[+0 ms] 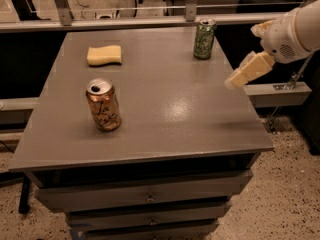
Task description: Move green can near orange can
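Grey table [150, 109] (drawers [145, 196] beneath): empty jaws gape wide by its right edge.

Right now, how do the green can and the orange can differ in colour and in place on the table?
Colour: the green can is green with pale print; the orange can is orange-copper with dark lettering.
Place: the green can stands at the far right of the table; the orange can stands nearer the front left.
The claw hovers off the table's right edge, closer to the green can than to the orange can.
Both cans stand upright and have silver tops.
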You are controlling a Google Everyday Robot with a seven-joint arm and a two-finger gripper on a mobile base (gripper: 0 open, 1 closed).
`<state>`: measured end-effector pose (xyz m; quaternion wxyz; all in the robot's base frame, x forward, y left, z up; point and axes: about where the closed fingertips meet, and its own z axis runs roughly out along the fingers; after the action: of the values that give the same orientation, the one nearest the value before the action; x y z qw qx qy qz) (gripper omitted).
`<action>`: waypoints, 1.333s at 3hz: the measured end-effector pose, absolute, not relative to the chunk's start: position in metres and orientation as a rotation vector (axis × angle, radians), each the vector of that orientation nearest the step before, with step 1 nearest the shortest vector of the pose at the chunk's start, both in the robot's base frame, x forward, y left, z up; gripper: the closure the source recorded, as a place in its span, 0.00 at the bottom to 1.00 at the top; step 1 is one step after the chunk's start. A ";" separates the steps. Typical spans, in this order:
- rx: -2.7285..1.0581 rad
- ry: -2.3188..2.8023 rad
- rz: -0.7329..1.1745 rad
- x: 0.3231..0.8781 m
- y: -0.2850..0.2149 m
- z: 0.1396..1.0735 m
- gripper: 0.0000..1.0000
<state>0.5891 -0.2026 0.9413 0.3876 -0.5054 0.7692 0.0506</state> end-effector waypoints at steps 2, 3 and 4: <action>-1.124 1.913 0.214 0.644 -0.197 0.930 0.00; -1.036 1.897 0.258 0.659 -0.191 0.925 0.00; -0.897 1.861 0.337 0.691 -0.181 0.910 0.00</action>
<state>0.6914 -0.1805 0.9102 0.5006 -0.3709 0.7697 0.1395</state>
